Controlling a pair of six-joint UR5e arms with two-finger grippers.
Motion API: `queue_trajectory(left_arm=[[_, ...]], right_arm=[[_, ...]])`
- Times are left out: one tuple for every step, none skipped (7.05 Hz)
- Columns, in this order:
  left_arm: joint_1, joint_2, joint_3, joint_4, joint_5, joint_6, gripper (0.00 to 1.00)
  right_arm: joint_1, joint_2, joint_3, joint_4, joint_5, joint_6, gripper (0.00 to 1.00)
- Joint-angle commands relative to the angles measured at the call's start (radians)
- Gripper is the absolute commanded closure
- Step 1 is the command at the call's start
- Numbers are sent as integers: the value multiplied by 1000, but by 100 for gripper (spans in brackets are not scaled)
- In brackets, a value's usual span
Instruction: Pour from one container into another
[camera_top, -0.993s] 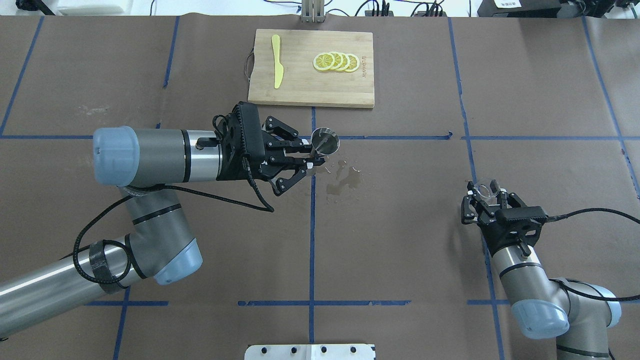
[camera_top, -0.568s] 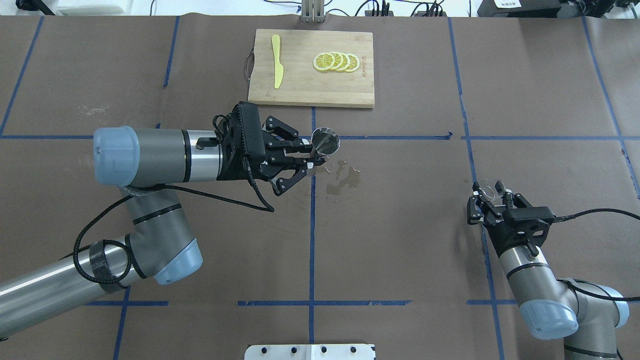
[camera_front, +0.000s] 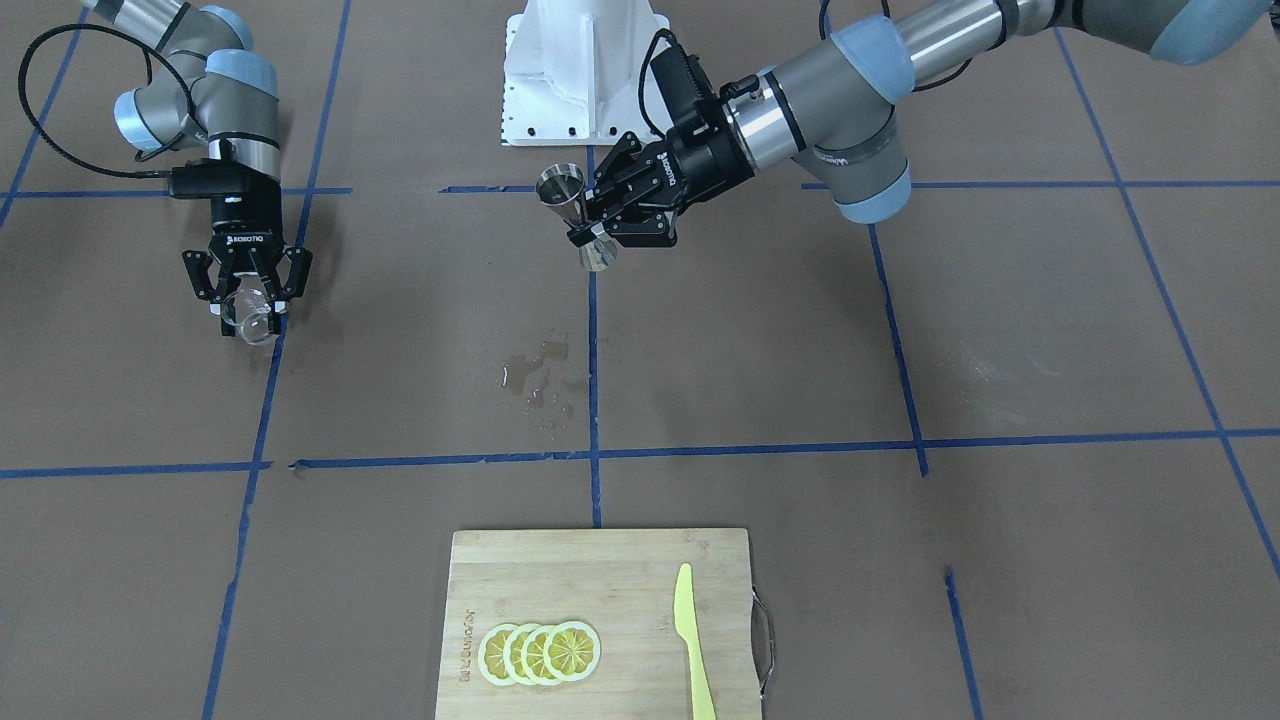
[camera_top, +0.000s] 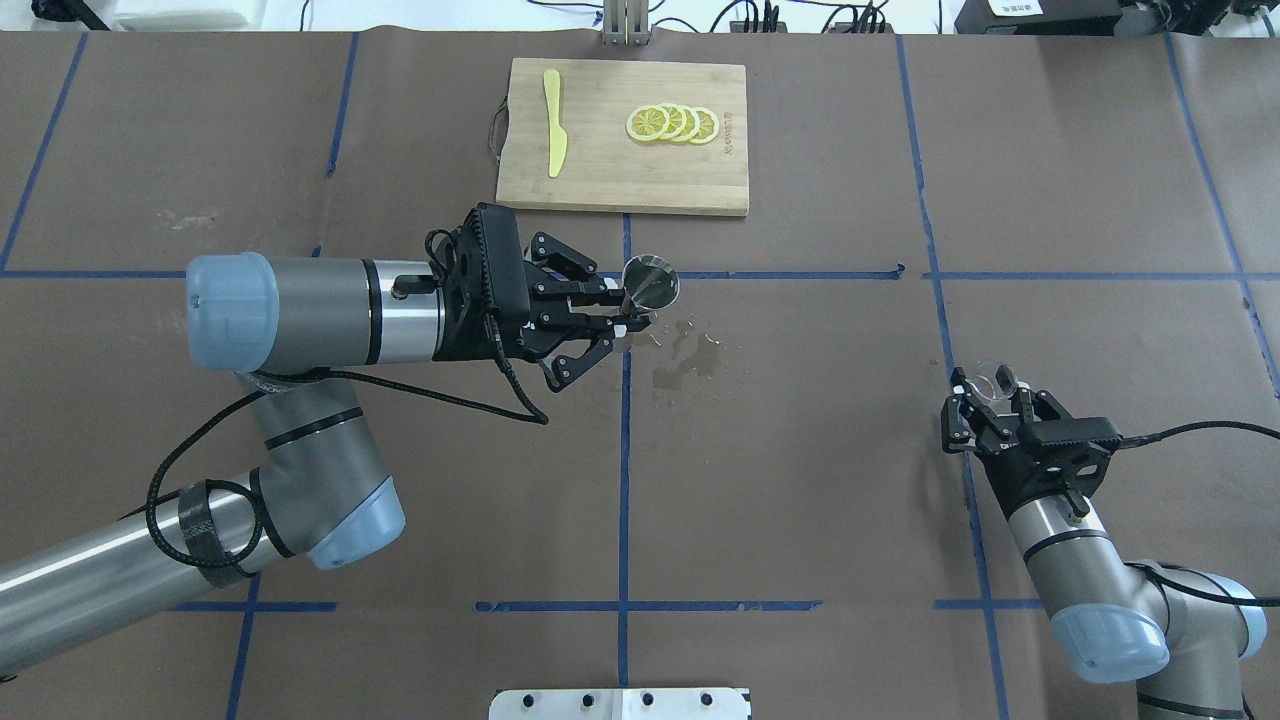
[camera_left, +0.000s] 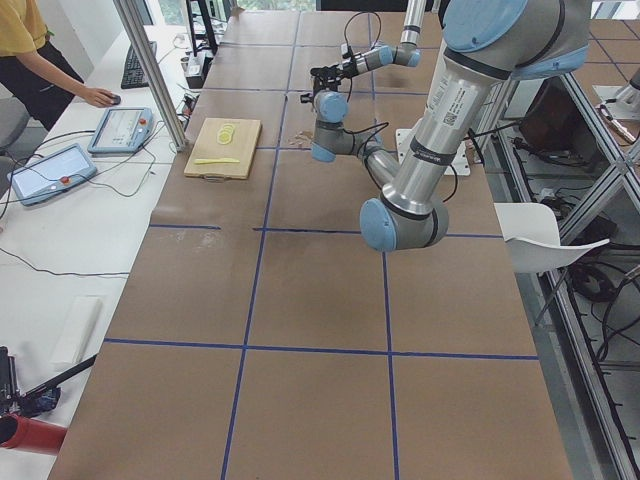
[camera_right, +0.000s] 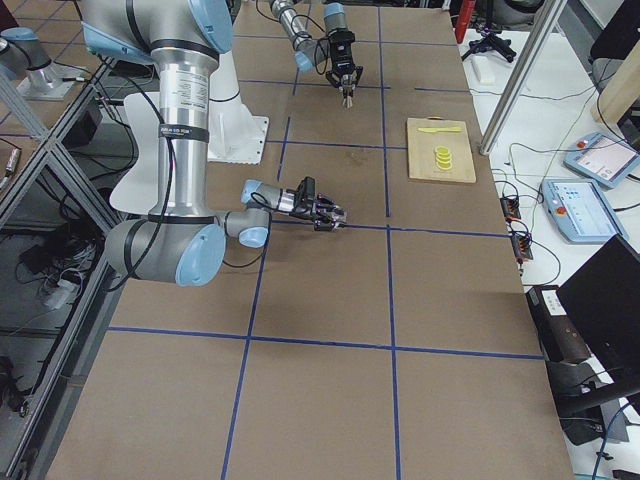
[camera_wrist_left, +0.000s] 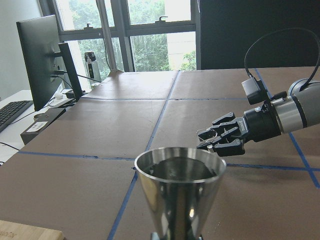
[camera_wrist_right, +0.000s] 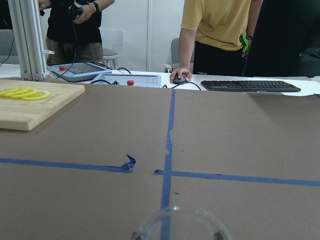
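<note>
The steel hourglass jigger (camera_top: 650, 282) is held upright above the table's middle, with my left gripper (camera_top: 626, 312) shut on its waist. The front-facing view shows the jigger (camera_front: 562, 192) and the left gripper (camera_front: 590, 234) well off the surface. It fills the left wrist view as the jigger (camera_wrist_left: 180, 190), its cup dark inside. At the right side of the table, the small clear glass tumbler (camera_top: 988, 379) sits upright between the fingers of my right gripper (camera_top: 986, 396), which is shut on it, low over the table. The tumbler (camera_front: 250, 320) looks empty; its rim (camera_wrist_right: 179, 222) shows in the right wrist view.
A wet puddle (camera_top: 690, 355) lies on the brown paper just right of the jigger. A wooden cutting board (camera_top: 600, 185) at the far edge carries lemon slices (camera_top: 672, 124) and a yellow knife (camera_top: 553, 120). People stand beyond the far edge.
My right arm has moved a little to the right, carrying the tumbler. The left arm and the jigger have stayed still.
</note>
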Motion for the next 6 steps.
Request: queue_trajectory(left_arm=[[0,2,0,0,0,0,100],[0,2,0,0,0,2,100],[0,2,0,0,0,1,100],[0,8,0,0,0,2,100],[0,8,0,0,0,2,100],[0,8,-2,0,-2,2,100]], right_arm=[[-2,4,-24,2,2,-1,66],[-2,4,-26,2,2,-1,62],[-2,4,-27,2,2,-1,56],[-3,4,-27,2,2,-1,52],[-3,4,-27,2,1,0,43],[-3,4,-27,3,1,0,30]])
